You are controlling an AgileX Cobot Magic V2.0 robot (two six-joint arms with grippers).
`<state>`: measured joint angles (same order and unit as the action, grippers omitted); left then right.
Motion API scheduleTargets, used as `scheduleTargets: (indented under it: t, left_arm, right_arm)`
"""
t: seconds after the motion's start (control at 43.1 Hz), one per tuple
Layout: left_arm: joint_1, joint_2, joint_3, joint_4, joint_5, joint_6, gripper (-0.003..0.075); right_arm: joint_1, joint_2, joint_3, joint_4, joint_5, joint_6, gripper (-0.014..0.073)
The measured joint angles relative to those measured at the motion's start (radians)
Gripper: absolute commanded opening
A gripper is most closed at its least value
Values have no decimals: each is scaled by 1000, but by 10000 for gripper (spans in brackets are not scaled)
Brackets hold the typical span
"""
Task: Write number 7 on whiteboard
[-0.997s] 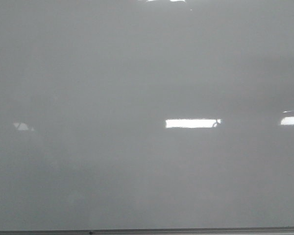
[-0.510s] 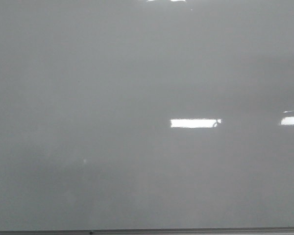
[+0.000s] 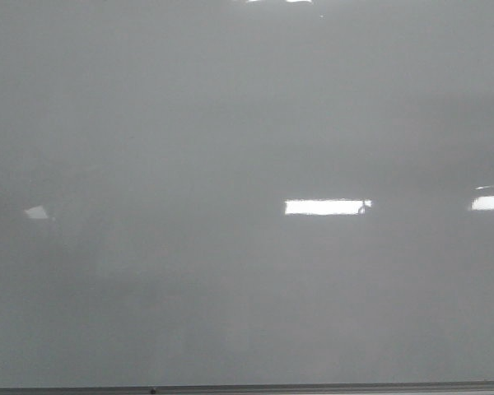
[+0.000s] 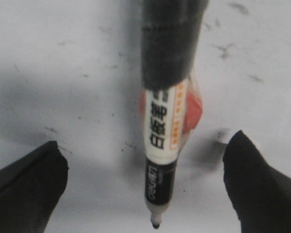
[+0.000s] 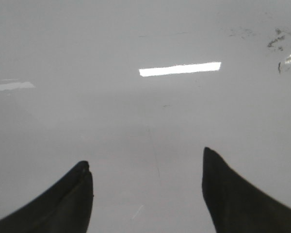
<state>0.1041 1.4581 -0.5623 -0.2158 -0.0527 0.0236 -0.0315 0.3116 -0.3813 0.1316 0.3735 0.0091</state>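
The whiteboard [image 3: 230,123] fills the front view as a glossy pale grey surface, and no black line of a number 7 shows on it in any view. Neither gripper shows in the front view. In the left wrist view my left gripper [image 4: 144,138] is open, its black fingers [image 4: 29,179] wide apart. A white and black marker [image 4: 160,141], held by a dark wrapped mount above, points down between them without touching either finger. Its black tip [image 4: 155,225] is close to the whiteboard [image 4: 63,73]; I cannot tell whether it touches. My right gripper [image 5: 145,156] is open and empty over the whiteboard [image 5: 136,111].
A thin dark frame edge [image 3: 247,388] runs along the bottom of the front view. Bright rectangular glares [image 3: 325,206] lie on the board. Faint dark smudges [image 5: 281,39] mark the board in the right wrist view, and small specks [image 4: 223,48] in the left wrist view.
Only reflections changed: the small glare at the left vanished half a second ago and is back, and the central glare's left end shifted slightly. No line has appeared.
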Motion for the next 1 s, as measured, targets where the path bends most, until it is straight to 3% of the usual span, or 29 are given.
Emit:
scheduleTargets:
  t: [0.186,0.487,0.719,0.835,0.997]
  left_arm:
    - [0,17,0,10,-38,0,335]
    - [0,43,0,15,-38,0,98]
    - [0,43,-8,21,-19,0,70]
    - [0,14,-48,34,143,2,70]
    - [-17,-28,-193,52,528,97,70]
  right_arm:
    - [0,0,0,0,0,0,507]
    - [0,0,0,0,0,0,507]
    - [0,0,0,0,2,0,507]
    - [0,0,0,0,2,0,507]
    - [0,0,0,13,2,0,507]
